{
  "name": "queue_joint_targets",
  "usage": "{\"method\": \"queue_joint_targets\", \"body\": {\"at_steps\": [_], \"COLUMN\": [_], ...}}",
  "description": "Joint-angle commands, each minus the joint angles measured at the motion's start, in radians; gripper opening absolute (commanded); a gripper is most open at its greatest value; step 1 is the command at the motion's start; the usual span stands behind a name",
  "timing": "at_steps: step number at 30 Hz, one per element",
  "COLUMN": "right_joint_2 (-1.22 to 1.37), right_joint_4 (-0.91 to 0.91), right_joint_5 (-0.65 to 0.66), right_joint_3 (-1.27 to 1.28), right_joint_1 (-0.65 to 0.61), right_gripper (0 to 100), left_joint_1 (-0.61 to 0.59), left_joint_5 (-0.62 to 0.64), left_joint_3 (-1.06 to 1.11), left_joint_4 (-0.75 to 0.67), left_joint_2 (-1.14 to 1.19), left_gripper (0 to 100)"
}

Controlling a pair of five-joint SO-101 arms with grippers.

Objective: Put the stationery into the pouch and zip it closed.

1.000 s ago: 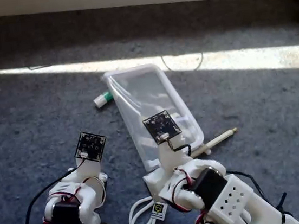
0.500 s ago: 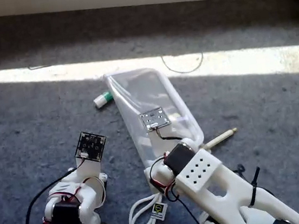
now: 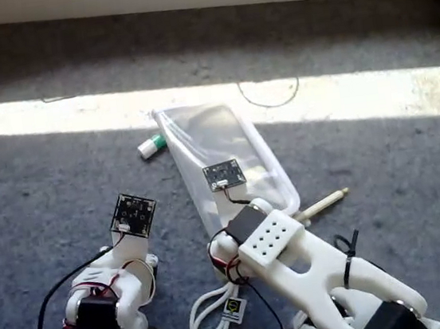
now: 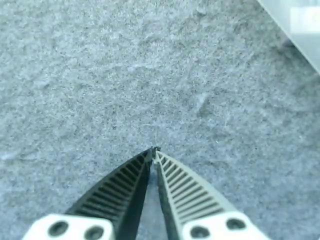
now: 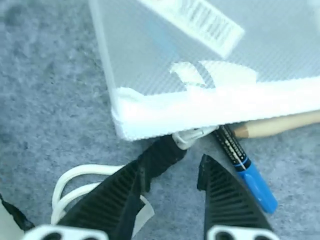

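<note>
1. The grey carpet (image 3: 380, 161) carries everything; a bright band of sunlight crosses it toward its far edge.
2. The right arm (image 3: 313, 265) stretches from the carpet's near edge up to the near end of the pouch. In the right wrist view, the right gripper (image 5: 189, 151) has its jaws parted by a moderate gap with nothing between them. The darker finger's tip sits right at the zipper pull (image 5: 192, 136) (whether it touches, I cannot tell).
3. The pouch (image 3: 209, 138), clear plastic with a white zip edge, lies flat in the middle of the carpet. Its far end reaches into the sunlit band and its zip end (image 5: 200, 107) faces the arms.
4. The left arm (image 3: 112, 298) sits folded at the near edge, well left of the pouch. The left gripper (image 4: 154, 150) has its jaws pressed together at the tips, holding nothing, above bare carpet.
5. A looped white cable (image 3: 211, 318) lies between the two arms, near the pouch's zip corner.
6. A wooden pencil (image 3: 325, 202) lies on the carpet just outside the pouch, beside its near right corner.
7. A black pen with a blue cap (image 5: 247, 170) lies on the carpet just beside the pencil's tip and the zip edge.
8. A small green-capped white tube (image 3: 152, 146) lies at the pouch's far left corner, outside it.
</note>
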Motion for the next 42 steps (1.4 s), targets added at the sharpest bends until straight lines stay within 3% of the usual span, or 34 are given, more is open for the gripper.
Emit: {"method": "queue_joint_targets", "body": {"at_steps": [1, 16, 22, 25, 34, 42], "right_joint_2": [0.022, 0.107, 0.107, 0.107, -0.062, -0.265], "right_joint_4": [-0.048, -0.147, -0.147, -0.099, 0.056, 0.048], "right_joint_5": [-0.012, -0.012, -0.005, -0.003, 0.163, 0.474], "right_joint_3": [-0.054, 0.062, 0.061, 0.061, -0.044, -0.050], "right_joint_1": [0.007, -0.004, -0.004, -0.004, -0.002, -0.002], "right_gripper": [15.9, 15.7, 0.3, 0.5, 0.5, 0.5], "left_joint_1": [-0.007, -0.007, -0.007, -0.007, -0.007, -0.007], "left_joint_5": [0.006, 0.006, 0.006, 0.006, 0.006, 0.006], "left_joint_3": [0.024, 0.024, 0.024, 0.024, 0.024, 0.024], "left_joint_4": [0.002, 0.002, 0.002, 0.002, 0.002, 0.002], "left_joint_2": [-0.004, -0.004, -0.004, -0.004, -0.004, -0.004], "left_gripper": [1, 1, 1, 1, 1, 1]}}
